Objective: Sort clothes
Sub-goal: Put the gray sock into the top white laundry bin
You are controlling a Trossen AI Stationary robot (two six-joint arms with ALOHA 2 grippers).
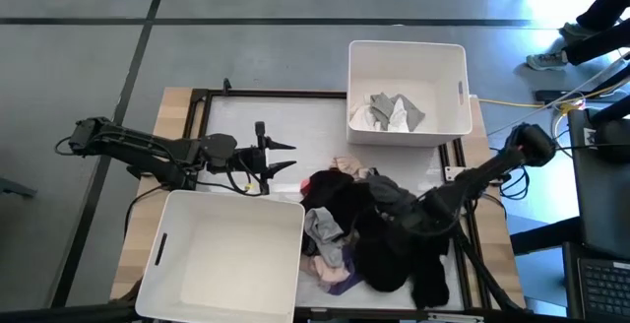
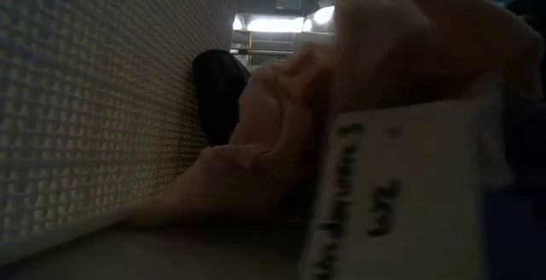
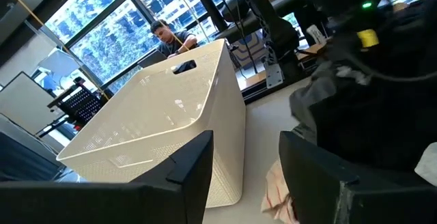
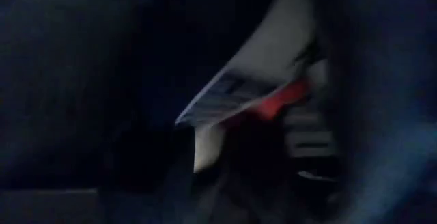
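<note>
Two white bins – left gripper fingers apart, empty; right gripper buried in clothes pile, fingers unclear

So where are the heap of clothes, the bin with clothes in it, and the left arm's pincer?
heap of clothes [image 1: 379,234], high view, on the black fabric mid-heap.
bin with clothes in it [image 1: 443,59], high view, on its bare white floor.
left pincer [image 1: 279,157], high view, midway between its open fingertips.

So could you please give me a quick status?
Left gripper open, empty, beside pile. Right gripper buried in clothes. Some clothes in far bin.
</note>
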